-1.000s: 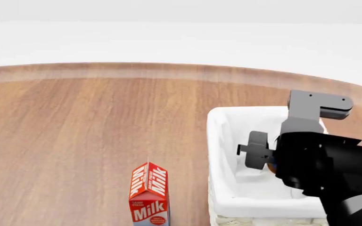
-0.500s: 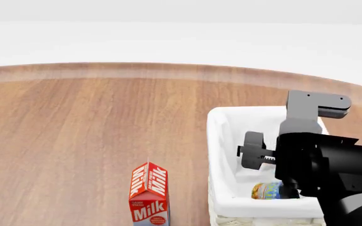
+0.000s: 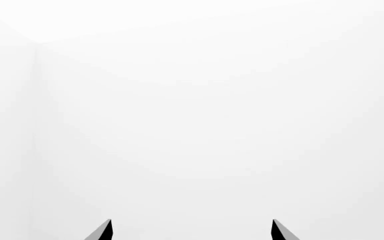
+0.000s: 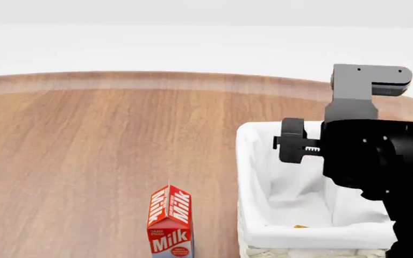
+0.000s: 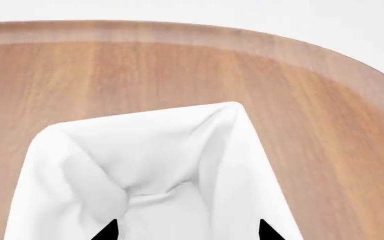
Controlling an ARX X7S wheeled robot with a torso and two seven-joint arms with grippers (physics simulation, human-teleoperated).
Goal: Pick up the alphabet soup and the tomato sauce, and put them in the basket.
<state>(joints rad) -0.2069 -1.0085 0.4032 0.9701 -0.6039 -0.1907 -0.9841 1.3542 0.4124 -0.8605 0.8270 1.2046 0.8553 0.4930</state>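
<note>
On wooden table [image 4: 84,140], basket [image 4: 253,161], milk carton [image 4: 170,221].

Plainly a rendered simulator scene, not a real room: featureless white walls and floor, flat shadowless light. Laid out like a bare tabletop test bench, with one round-edged brown wood-grain table [image 4: 106,156]. Household groceries as props: a red-and-white gabled cardboard milk carton [image 4: 170,221] near, a cream wicker basket with white cloth lining [image 4: 253,177] to the right.

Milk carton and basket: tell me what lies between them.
Nothing: in the head view only bare wooden table separates the milk carton from the basket.
</note>
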